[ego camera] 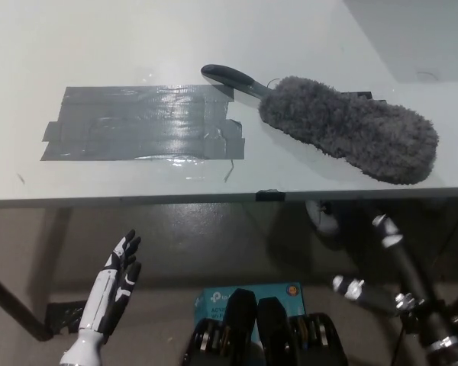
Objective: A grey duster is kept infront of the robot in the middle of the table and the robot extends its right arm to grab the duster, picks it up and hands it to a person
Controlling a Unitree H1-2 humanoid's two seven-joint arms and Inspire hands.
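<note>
A fluffy grey duster [351, 136] lies on the white table [122, 46], right of the middle, with its head close to the front edge. Its black handle [230, 78] points away to the upper left. My black right arm [401, 267] rises from the bottom right, below the table's front edge. The right hand [326, 219] is a dark shape just under that edge, beneath the duster's head, and does not touch the duster. My white left hand [120, 273] rests low at the lower left, open, fingers spread, holding nothing.
A patch of grey tape [145, 122] covers the table left of the duster handle. The table's front edge [175, 200] crosses the whole picture. A blue box [248, 293] lies on the floor below. A dark table leg [11, 305] slants at the far left.
</note>
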